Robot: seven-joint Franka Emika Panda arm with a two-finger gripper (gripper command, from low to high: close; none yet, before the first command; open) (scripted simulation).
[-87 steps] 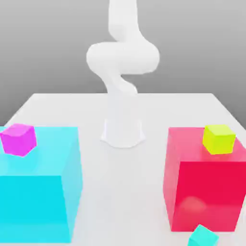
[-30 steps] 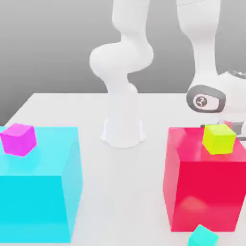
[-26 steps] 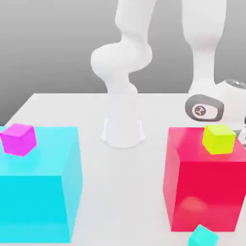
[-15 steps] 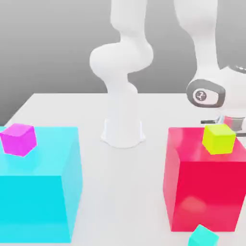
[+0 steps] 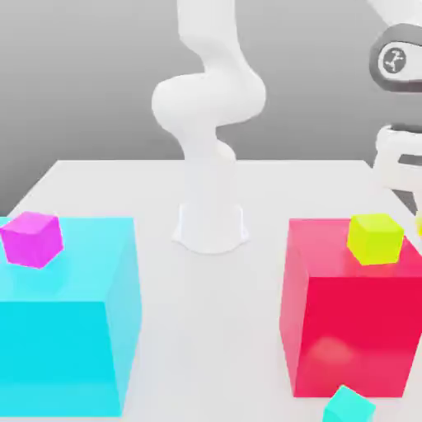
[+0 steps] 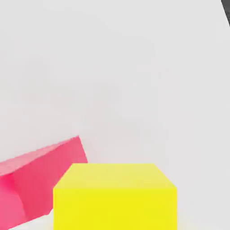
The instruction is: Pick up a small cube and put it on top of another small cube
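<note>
Above the red block [image 5: 346, 313], tool [image 5: 404, 177] (seemingly raised).

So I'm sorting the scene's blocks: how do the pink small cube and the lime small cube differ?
The pink cube sits on the big cyan block, at the exterior view's left; the lime cube sits on the big red block, at its right. They look alike in size.

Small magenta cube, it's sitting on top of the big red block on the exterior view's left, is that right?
Not quite. The small magenta cube sits on top of the big cyan block, not a red one, on the exterior view's left. The exterior view shows this. The big red block stands on that view's right.
</note>
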